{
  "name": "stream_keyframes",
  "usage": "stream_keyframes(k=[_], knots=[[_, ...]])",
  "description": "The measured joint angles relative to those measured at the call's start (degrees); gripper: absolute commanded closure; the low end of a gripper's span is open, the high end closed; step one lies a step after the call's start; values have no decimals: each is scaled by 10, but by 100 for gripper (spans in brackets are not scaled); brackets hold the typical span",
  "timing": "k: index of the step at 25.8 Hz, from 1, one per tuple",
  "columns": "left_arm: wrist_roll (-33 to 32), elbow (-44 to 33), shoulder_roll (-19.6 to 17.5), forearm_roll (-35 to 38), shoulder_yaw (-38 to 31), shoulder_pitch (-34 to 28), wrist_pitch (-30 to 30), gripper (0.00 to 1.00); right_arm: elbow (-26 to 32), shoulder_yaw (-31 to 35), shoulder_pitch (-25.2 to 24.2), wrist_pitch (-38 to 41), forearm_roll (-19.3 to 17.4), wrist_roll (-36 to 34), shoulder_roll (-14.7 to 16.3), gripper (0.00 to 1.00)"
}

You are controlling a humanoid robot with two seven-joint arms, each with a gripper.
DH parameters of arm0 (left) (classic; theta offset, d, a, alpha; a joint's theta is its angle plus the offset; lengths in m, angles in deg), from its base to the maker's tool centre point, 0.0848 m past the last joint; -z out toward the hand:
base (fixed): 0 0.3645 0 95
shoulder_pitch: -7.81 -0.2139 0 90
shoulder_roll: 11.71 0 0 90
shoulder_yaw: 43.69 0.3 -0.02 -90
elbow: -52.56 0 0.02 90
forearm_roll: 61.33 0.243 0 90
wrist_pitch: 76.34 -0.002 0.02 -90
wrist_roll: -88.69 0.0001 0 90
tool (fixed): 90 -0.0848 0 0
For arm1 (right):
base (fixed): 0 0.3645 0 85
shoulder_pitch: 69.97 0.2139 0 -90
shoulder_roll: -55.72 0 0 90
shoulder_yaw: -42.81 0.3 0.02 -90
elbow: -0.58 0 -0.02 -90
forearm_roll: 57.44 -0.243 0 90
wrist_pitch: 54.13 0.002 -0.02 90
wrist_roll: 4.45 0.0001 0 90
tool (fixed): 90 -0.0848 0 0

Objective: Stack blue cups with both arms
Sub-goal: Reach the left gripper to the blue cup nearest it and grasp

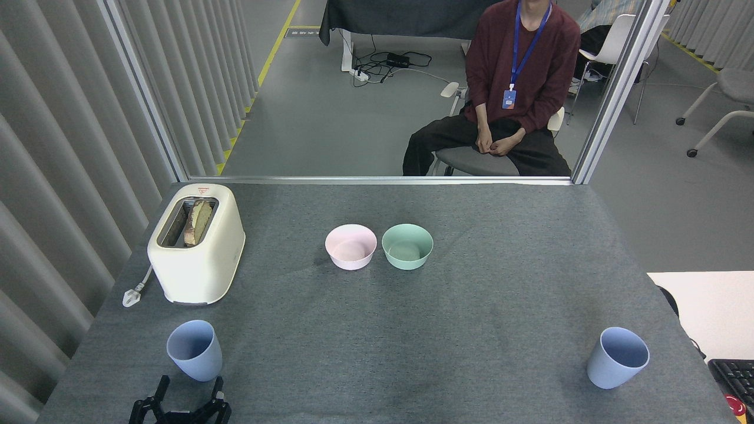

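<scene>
Head view: left tool [187,393] sat at 6 o'clock of the left blue cup [195,350], fingers spread, empty. Right blue cup [617,357] stood far across the surface [471,330]; right tool unseen. Advice: straddle cup mid-wall, close gently.

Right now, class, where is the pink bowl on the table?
In the head view, the pink bowl stands near the table's middle, just left of the mint-green bowl and right of the toaster.
</scene>
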Motion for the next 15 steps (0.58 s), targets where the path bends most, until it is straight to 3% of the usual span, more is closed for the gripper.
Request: stream_keyframes(k=[15], knots=[[-1,63,-1,-3,0,74,0,0,0,-1,0,1,4,1,0,0]])
